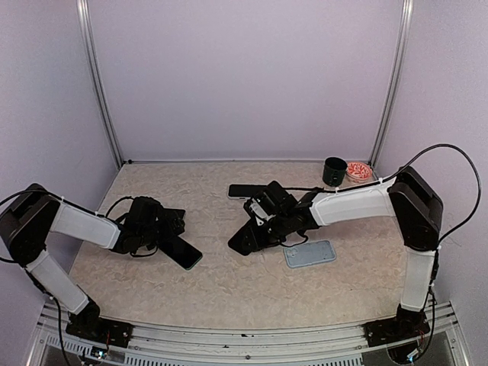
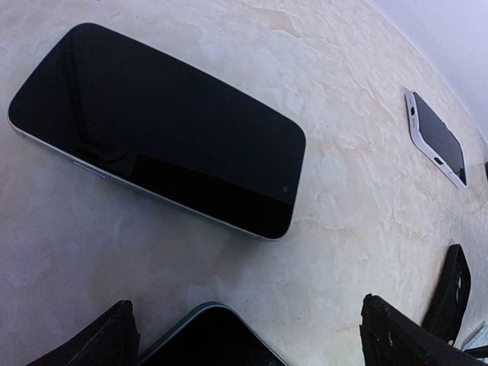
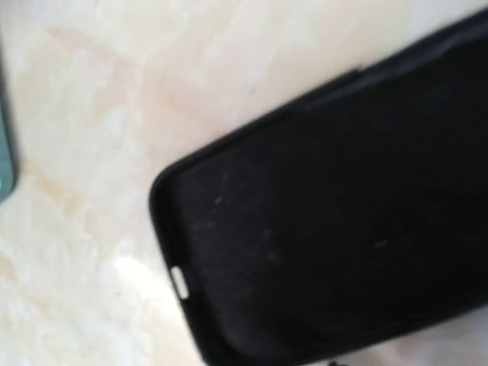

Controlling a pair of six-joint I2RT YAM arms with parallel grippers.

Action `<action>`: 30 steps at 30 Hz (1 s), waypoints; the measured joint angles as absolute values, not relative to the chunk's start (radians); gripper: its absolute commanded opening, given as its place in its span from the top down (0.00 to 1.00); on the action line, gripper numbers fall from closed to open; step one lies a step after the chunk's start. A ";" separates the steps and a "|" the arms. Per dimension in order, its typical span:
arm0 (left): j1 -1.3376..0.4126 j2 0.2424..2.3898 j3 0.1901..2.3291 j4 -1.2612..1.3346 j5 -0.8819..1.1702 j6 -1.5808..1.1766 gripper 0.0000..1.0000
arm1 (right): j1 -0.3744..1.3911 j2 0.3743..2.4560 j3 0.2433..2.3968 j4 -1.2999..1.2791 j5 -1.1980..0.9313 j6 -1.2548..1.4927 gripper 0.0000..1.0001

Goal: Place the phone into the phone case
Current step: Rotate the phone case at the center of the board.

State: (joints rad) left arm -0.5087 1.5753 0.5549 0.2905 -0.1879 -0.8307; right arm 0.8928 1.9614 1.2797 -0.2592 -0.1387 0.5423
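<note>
Right gripper (image 1: pixel 263 226) is partway open over the black phone case (image 3: pixel 328 229), which lies on the table, hollow side facing its wrist camera. That view is pretty blurry, so we can't make out the fingers themselves. Just right of it, a light-blue case (image 1: pixel 310 253) lies flat on the table (image 1: pixel 229 290). Left gripper (image 2: pixel 248 339) is spread wide, with the end of a dark phone (image 2: pixel 210 339) between its fingers. Past that we've got a silver-rimmed phone (image 2: pixel 160 130), and a white-rimmed phone (image 2: pixel 436 137) farther back.

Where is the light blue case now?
Top view: the light blue case lies flat right of centre, beside the black case under the right gripper.
</note>
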 measured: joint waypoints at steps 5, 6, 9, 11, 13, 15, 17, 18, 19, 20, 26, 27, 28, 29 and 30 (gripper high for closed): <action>-0.505 1.573 0.545 0.307 -0.186 -0.831 0.01 | 0.877 1.930 1.348 -0.335 -0.062 0.464 0.55; -0.505 1.573 0.545 0.308 -0.186 -0.831 0.01 | 0.868 1.927 1.359 -0.342 -0.051 0.450 0.55; -0.505 1.573 0.545 0.309 -0.186 -0.831 0.01 | 0.825 1.928 1.399 -0.362 -0.018 0.398 0.56; -0.505 1.573 0.544 0.309 -0.185 -0.831 0.01 | 0.795 1.937 1.431 -0.380 0.000 0.365 0.56; -0.505 1.572 0.543 0.309 -0.184 -0.831 0.01 | 0.767 1.971 1.491 -0.401 0.022 0.329 0.57; -0.505 1.570 0.541 0.310 -0.183 -0.831 0.01 | 0.748 2.014 1.549 -0.419 0.037 0.300 0.58; -0.505 1.565 0.536 0.310 -0.183 -0.833 0.01 | 0.737 2.064 1.600 -0.432 0.051 0.271 0.59; -0.505 1.562 0.533 0.311 -0.183 -0.833 0.01 | 0.736 2.086 1.619 -0.438 0.054 0.256 0.59; -0.505 1.560 0.531 0.312 -0.183 -0.833 0.01 | 0.736 2.103 1.629 -0.445 0.057 0.247 0.60; -0.505 1.559 0.529 0.313 -0.183 -0.834 0.01 | 0.736 2.123 1.642 -0.459 0.059 0.236 0.61; -0.505 1.551 0.521 0.313 -0.183 -0.834 0.01 | 0.735 2.188 1.656 -0.500 0.054 0.202 0.63; -0.505 1.551 0.521 0.313 -0.183 -0.834 0.01 | 0.734 2.192 1.656 -0.505 0.050 0.200 0.63; -0.505 1.551 0.521 0.313 -0.183 -0.834 0.01 | 0.734 2.194 1.656 -0.506 0.047 0.198 0.63; -0.505 1.551 0.521 0.313 -0.183 -0.834 0.01 | 0.734 2.196 1.656 -0.508 0.044 0.195 0.64; -0.505 1.551 0.521 0.313 -0.183 -0.834 0.01 | 0.734 2.196 1.656 -0.509 0.042 0.193 0.65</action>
